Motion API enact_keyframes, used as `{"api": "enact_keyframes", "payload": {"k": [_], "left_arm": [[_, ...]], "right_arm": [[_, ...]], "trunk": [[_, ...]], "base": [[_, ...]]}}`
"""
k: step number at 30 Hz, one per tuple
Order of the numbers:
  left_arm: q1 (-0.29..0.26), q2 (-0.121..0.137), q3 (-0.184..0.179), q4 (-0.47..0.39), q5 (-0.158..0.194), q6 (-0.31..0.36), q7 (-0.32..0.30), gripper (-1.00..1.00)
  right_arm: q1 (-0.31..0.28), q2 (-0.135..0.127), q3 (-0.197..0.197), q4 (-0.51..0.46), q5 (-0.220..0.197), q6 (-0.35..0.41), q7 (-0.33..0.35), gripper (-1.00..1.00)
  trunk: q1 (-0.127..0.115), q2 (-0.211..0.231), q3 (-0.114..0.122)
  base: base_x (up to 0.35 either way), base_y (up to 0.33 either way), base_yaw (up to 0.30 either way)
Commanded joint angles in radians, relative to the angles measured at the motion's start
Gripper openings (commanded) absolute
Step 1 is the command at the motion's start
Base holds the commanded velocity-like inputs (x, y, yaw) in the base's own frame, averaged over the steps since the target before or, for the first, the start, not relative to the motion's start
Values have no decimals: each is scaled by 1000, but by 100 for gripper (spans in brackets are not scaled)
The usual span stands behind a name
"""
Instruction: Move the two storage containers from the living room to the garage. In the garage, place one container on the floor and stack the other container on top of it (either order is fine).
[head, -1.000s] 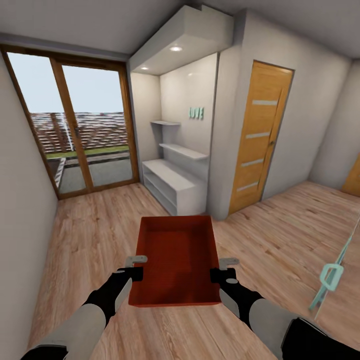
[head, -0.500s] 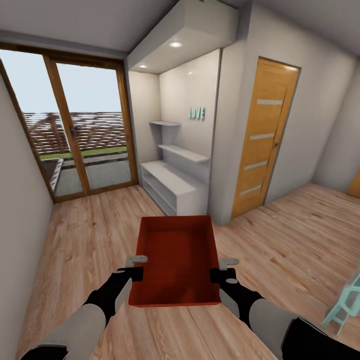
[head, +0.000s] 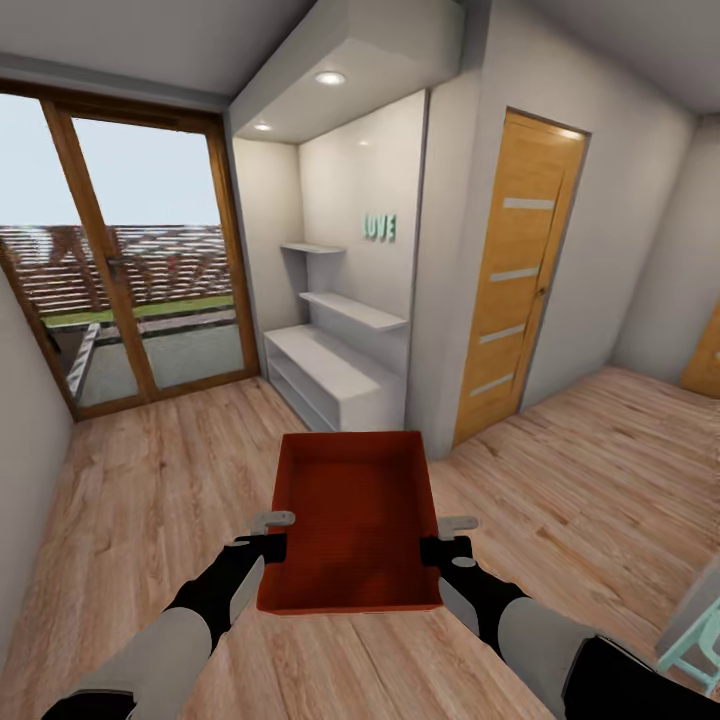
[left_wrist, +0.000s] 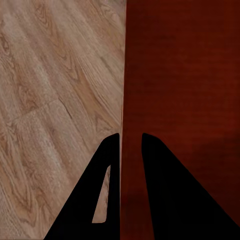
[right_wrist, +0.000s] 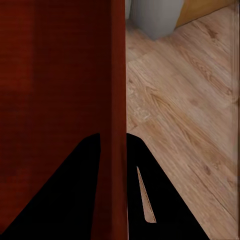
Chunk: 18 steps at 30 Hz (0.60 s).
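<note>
Bin (head: 352, 520) held level in front of robot, above wood floor (head: 150, 480), open side up, empty. L gripper (head: 268, 535) clamped on bin's left wall; wrist cam shows fingers (left_wrist: 150, 180) straddling thin wall. R gripper (head: 446, 538) clamped on right wall, same way. Ahead: white shelf unit (head: 335, 375), glass doors (head: 130, 270) at left, wood door (head: 515, 280) at right.

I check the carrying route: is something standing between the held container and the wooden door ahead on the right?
Nothing visible blocks it. The storage container is clamped by the left gripper and right gripper; bare wood floor leads to the door, which looks closed.
</note>
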Motion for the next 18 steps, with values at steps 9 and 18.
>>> {"api": "enact_keyframes", "payload": {"k": [9,18], "left_arm": [[-1,1,1,-2,4,7,10,-100],[-1,1,1,-2,4,7,10,-100]], "right_arm": [[-1,-32,4,60,-3,-7,-14,-100],[-1,-32,3,60,-3,-6,-14,-100]], "trunk": [[1,-2,-2],[1,-2,-2]], "base": [[322,0,-241],[322,0,-232]]}}
